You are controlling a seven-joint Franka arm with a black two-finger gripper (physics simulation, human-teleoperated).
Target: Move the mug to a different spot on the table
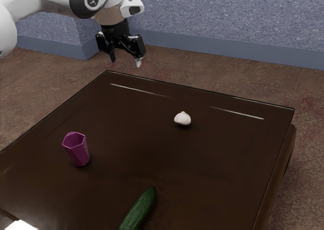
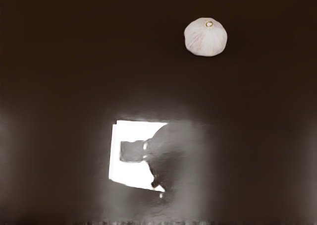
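Right, the gripper hangs high over the far edge of the table, jaws spread wide and empty; the purple mug stands upright well apart, at seven o'clock from it.

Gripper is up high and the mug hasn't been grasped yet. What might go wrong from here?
1. The gripper hangs open above the table's far edge, well away from the purple mug. A long approach that lands off-centre could tip the upright mug.
2. The mug's walls are faceted and taper downward, so the fingers may slip on them.
3. The cucumber and garlic also lie on the table. A poorly chosen drop spot could knock either one.
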